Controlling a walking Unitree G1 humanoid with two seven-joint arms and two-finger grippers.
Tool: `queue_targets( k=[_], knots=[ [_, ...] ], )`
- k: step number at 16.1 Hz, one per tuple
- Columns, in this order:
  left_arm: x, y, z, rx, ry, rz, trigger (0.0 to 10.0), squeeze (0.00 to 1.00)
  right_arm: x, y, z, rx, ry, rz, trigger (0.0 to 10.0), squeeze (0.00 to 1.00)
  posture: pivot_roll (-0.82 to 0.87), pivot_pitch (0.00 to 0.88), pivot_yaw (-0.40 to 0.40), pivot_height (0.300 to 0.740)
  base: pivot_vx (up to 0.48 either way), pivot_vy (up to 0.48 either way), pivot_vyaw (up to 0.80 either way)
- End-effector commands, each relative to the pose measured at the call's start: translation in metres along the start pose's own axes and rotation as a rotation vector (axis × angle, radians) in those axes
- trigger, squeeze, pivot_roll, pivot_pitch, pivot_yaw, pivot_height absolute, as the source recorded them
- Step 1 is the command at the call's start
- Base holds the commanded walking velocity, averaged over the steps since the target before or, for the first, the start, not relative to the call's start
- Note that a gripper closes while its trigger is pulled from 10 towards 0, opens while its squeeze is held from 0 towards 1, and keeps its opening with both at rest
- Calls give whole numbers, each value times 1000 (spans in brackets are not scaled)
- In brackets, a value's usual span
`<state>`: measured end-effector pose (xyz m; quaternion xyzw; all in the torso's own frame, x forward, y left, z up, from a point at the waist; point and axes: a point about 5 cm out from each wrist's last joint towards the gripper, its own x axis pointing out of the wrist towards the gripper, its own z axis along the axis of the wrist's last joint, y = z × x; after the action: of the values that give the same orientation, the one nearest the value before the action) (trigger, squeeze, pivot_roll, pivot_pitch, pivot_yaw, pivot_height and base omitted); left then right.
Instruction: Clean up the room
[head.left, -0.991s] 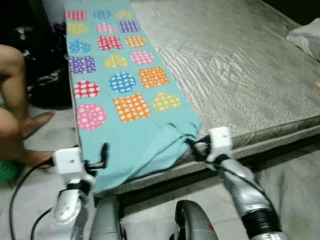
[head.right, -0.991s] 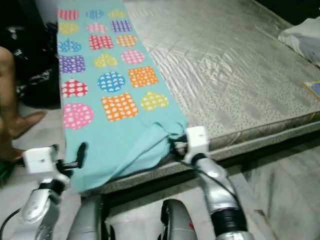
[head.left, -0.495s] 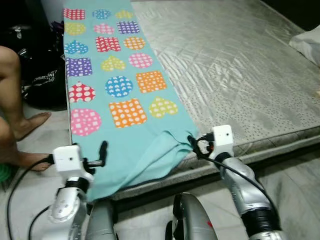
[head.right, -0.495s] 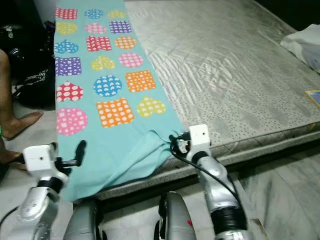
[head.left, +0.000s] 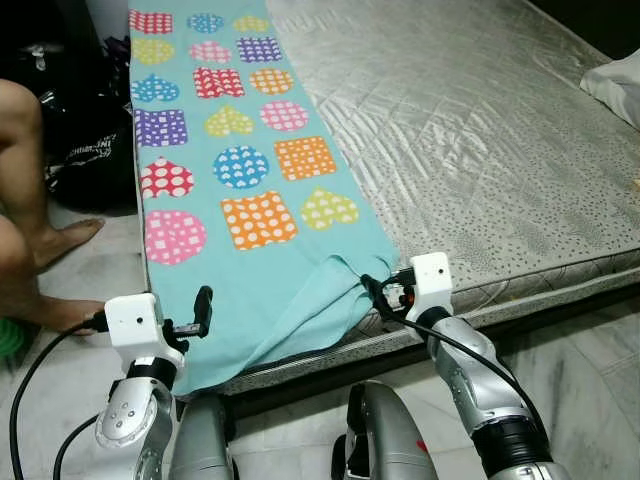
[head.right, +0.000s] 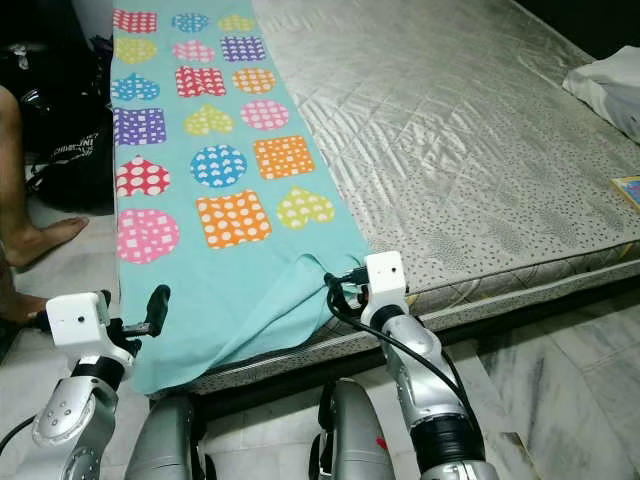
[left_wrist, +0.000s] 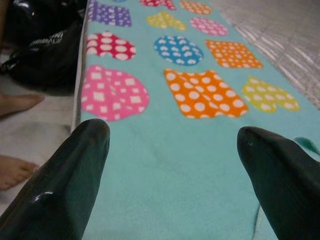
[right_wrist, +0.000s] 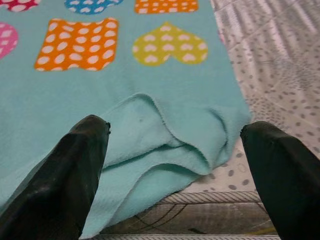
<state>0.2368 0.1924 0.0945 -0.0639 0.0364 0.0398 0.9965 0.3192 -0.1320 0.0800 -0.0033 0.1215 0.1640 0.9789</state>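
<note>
Both claws, left (head.left: 203, 310) & right (right_wrist: 175, 150), gape wide at blanket (head.left: 250, 200) edge (mattress (head.left: 480, 130)).

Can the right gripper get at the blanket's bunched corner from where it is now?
Probably yes. The right gripper is open, with the blanket's folded corner lying directly between its fingers at the mattress edge, and nothing stands between them.

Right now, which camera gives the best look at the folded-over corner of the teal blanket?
The right wrist view: the folded corner sits large between the open right gripper fingers, layers and hem clear. Both eye views show it small beside that gripper at the mattress edge. The left wrist view shows flat blanket, with only a sliver of the fold.
</note>
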Motion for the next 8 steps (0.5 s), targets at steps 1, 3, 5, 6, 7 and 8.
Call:
queue_targets(
  k=[1, 3, 5, 6, 7, 8],
  knots=[
    [-4, -1, 0, 0, 11, 0, 10000, 0, -4, 1, -9, -2, 44, 15, 10000, 0, 27, 205, -94, 603, 0, 0, 0],
    [-6, -1, -1, -1, 19, 5, 10000, 0, -5, 3, -18, -29, 96, 31, 10000, 0, 32, 221, -98, 603, 0, 0, 0],
    [-10, -1, 0, 0, 23, 8, 10000, 0, -4, 5, -18, -31, 103, 37, 10000, 0, 40, 242, -99, 603, 0, 0, 0],
    [-11, -1, 1, 0, 24, 8, 10000, 0, -3, 6, -16, -29, 100, 37, 10000, 0, 42, 245, -99, 603, 0, 0, 0],
    [-16, -3, 2, 1, 32, -2, 10000, 0, 5, 12, -10, -16, 78, 18, 10000, 0, 53, 268, -98, 603, 0, 0, 0],
    [-19, -5, 2, 6, 36, -15, 10000, 0, 9, 15, -7, -12, 69, 7, 10000, 0, 61, 277, -98, 603, 0, 0, 0]
  ],
)
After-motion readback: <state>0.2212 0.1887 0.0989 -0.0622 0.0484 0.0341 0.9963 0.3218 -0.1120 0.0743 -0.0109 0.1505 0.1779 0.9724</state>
